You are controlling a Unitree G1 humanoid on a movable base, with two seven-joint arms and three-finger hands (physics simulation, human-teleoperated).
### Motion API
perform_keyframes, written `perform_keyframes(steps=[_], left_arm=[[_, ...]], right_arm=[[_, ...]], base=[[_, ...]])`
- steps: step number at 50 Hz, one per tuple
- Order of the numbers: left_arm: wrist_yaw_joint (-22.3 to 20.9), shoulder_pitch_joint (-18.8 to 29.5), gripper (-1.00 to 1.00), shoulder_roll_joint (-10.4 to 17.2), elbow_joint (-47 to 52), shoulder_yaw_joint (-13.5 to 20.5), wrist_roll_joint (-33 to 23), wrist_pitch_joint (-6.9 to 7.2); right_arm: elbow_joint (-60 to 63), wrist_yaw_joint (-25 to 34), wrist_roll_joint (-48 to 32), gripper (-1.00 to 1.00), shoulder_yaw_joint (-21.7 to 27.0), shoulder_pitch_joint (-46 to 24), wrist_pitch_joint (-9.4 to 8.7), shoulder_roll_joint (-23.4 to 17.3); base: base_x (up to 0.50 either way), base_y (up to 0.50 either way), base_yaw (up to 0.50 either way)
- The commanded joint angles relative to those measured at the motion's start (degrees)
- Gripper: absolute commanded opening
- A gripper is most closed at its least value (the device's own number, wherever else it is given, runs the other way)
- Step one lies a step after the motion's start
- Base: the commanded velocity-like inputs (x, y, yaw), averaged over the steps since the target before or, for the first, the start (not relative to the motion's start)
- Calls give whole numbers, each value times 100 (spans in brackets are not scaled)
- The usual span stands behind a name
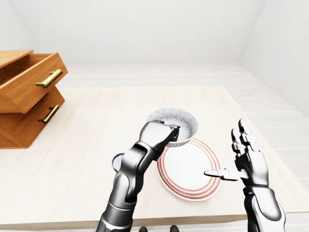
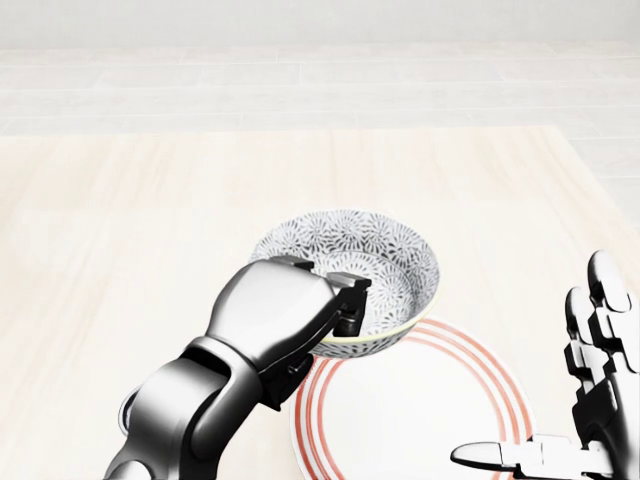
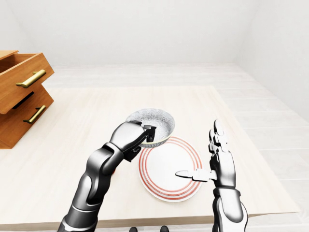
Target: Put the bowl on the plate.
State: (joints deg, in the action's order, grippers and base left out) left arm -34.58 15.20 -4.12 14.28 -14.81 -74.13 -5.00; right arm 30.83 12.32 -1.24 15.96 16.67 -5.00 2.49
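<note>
Left robot hand (image 2: 285, 322): closed on the near-left rim of the grey-and-white patterned ceramic bowl with a pale yellow lip (image 2: 372, 262). The fingers pinch the rim, dark fingertips inside the wall and the silver knuckle shell outside. The bowl is carried by this grip alone.

Bowl position: roughly level, mouth up, nothing seen inside it. In the head view its near-right portion overlaps the far-left rim of the white round plate with red concentric rings (image 2: 440, 420). Whether the bowl's base touches the plate cannot be told; it is not centred on the plate.

Plate: lies flat on the pale wooden bench (image 2: 90, 250), near the bench's near edge, right of the left arm.

Right robot hand (image 1: 247, 162): fully open and holding nothing. Fingers are spread and point upward, and the thumb is stretched out leftward above the near-right part of the plate. It is apart from the bowl.

Other items: a can with a red side (image 1: 115, 162) stands on the bench just left of the left forearm, mostly hidden by it. A brown wooden drawer unit with brass handles (image 1: 26, 99) sits at the far left of the bench, its upper drawer pulled out.
</note>
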Motion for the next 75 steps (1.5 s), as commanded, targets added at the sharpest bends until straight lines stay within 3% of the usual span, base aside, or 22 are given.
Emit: perform_keyframes(steps=[1,45,75], left_arm=[[236,-157,-100,-151,48,-183,-158,0],[560,-521,-100,-374,-239,-762,-311,0],[1361,-438,-100,-472,-1321,-866,-409,0]], right_arm=[[-72,16,18,100,15,60,0,25],[-38,139,48,100,150,138,0,80],[-197,159,59,100,144,216,0,123]], base=[[0,0,0],[0,0,0],[0,0,0]])
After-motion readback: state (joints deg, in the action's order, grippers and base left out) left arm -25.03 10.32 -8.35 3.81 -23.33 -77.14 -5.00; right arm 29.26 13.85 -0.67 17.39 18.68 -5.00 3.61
